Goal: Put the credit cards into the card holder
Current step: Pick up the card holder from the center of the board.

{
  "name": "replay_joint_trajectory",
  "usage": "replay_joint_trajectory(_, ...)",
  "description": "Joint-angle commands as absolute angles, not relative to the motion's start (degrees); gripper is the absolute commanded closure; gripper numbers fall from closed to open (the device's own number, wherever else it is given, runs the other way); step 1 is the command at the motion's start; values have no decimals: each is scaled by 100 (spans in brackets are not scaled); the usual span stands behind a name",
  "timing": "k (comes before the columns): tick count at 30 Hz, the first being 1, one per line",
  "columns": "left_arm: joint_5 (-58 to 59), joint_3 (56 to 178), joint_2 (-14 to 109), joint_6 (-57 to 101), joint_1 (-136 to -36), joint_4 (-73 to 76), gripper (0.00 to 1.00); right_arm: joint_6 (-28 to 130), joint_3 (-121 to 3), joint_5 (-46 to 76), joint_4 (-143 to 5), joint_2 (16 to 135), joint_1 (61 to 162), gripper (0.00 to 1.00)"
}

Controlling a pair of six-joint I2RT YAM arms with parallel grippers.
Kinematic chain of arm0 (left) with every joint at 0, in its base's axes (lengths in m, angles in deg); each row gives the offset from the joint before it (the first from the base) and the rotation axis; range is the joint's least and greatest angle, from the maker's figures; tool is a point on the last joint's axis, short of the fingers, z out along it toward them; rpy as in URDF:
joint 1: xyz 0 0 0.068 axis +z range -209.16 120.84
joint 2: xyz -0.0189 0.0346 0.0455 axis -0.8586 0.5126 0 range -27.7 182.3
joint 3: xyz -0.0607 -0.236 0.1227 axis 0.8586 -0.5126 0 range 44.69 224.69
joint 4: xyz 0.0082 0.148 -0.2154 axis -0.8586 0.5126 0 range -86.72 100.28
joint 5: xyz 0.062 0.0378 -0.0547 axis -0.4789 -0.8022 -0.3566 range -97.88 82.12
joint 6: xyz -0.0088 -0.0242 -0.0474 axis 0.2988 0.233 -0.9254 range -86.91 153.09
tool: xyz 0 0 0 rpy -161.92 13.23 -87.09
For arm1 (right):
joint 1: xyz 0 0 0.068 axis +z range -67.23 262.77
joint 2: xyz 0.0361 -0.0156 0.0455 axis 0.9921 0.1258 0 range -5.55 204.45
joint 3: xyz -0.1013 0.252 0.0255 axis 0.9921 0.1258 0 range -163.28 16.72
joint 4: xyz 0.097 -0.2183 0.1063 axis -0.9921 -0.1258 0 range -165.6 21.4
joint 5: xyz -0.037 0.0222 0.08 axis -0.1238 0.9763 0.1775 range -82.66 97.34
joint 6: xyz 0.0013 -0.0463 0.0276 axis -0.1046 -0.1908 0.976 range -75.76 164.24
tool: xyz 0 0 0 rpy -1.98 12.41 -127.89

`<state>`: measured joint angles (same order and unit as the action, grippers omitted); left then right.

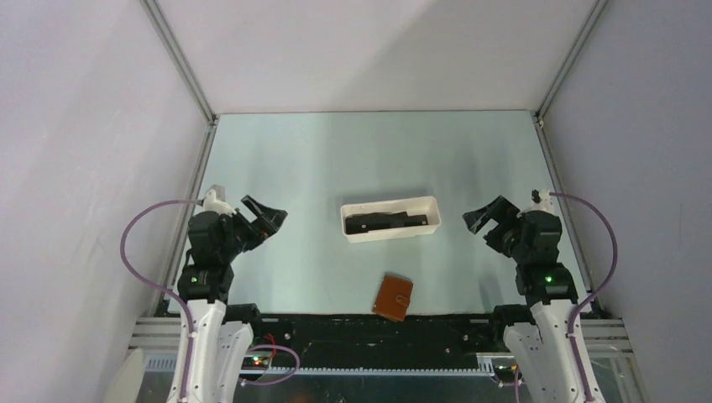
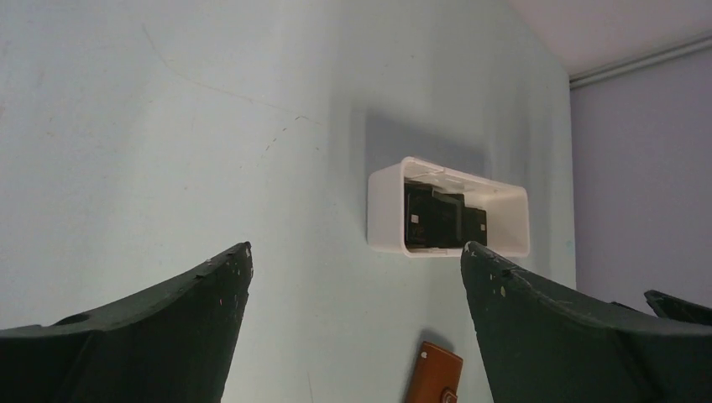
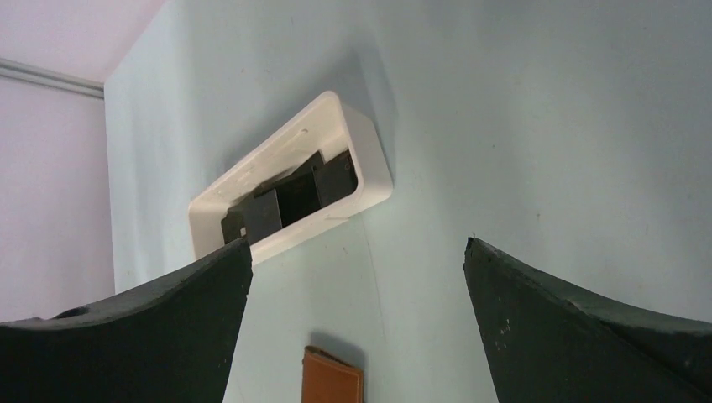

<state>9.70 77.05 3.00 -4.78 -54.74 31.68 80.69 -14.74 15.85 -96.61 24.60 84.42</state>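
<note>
Top external view: the brown leather card holder point(image 1: 393, 297) lies shut, just nearer the arms than the white tray point(image 1: 391, 235). Black credit cards point(image 1: 388, 222) overlap inside that tray. Flanking it, the left gripper point(image 1: 270, 220) and right gripper point(image 1: 479, 220) gape empty.

R gripper point(image 3: 358, 245) spread wide, nothing btwn its two dark fingers point(image 3: 143, 327), which fill both lower corners of the shot; pale table point(image 3: 520, 126) behind them. White tray point(image 3: 372, 164) sits tilted in frame, upper L of centre, w/ several dark credit cards point(image 3: 290, 197) lying overlapped inside; brown card holder point(image 3: 333, 379) flat on the table nearer the cam, apart from the tray, cut off by the bottom edge. Lilac wall point(image 3: 46, 210) at L, w/ a metal rail point(image 3: 50, 77) along one edge.
</note>
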Motion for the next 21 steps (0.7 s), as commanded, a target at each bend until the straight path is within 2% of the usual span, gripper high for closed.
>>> replay_joint_trajectory(1, 1480, 7947, 382, -341, -5408, 2965, 2, 7958, -1916, 1836, -10280, 2668, 8462, 0)
replay_joint_trajectory(8, 2562, 7468, 864, -694, -5740, 2800, 2, 8032, -2175, 2566, -11114, 2938, 8712, 0)
replay_joint_trajectory(11, 2443, 7369, 994, -980, -6670, 2734, 2, 8156, -2146, 2767, -11206, 3164, 9148, 0)
replay_joint_trajectory(15, 1674, 7169, 1355, -1585, -8115, 2299, 2, 8488, -2046, 2913, -11150, 3432, 9787, 0)
replay_joint_trajectory(18, 1382, 7005, 2052, -2110, -9206, 1730, 2, 8773, -1847, 3123, -10867, 3698, 10192, 6)
replay_joint_trajectory(21, 1222, 6987, 2948, -2407, -9794, 986, 0, 9102, -1532, 3269, -10518, 3924, 10572, 8)
